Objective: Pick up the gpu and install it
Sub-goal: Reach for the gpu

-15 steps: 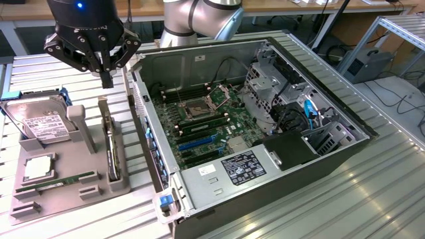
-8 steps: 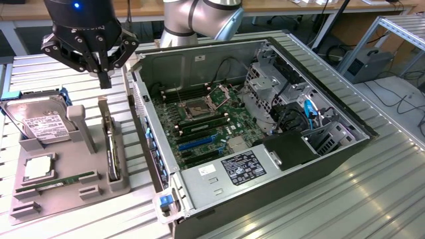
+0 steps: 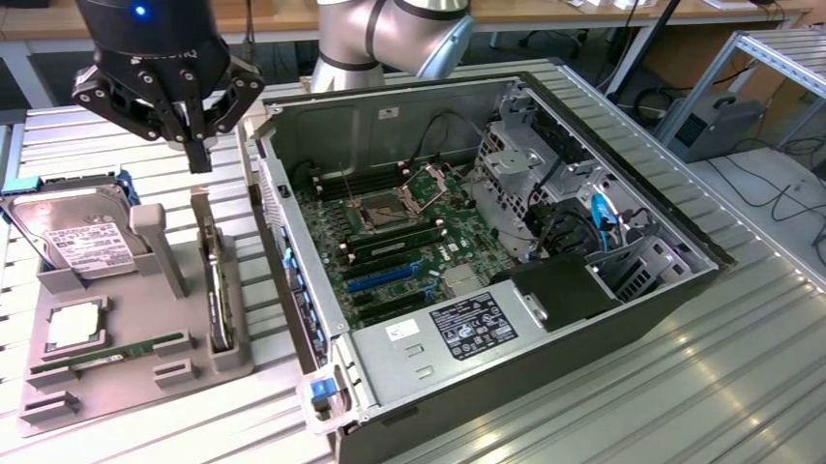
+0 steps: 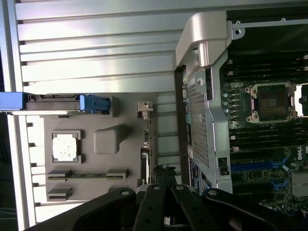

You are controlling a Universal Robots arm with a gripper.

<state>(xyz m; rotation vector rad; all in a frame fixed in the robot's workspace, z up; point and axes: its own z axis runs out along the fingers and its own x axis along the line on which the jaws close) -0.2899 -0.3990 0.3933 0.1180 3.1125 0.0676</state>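
Hovering black pincer point(image 3: 197, 155), closed, near thin flat gpu point(image 3: 222, 290)

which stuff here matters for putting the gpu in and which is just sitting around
For the job: gpu, standing on edge in the grey holder; end effector, shut and empty, above the holder; open computer case with its motherboard.
Lying about: hard drive; processor chip; memory stick, all in the same holder.

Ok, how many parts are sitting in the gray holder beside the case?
4: hard drive at the far end, processor chip in the middle, memory stick nearest the camera, gpu on edge toward the case.
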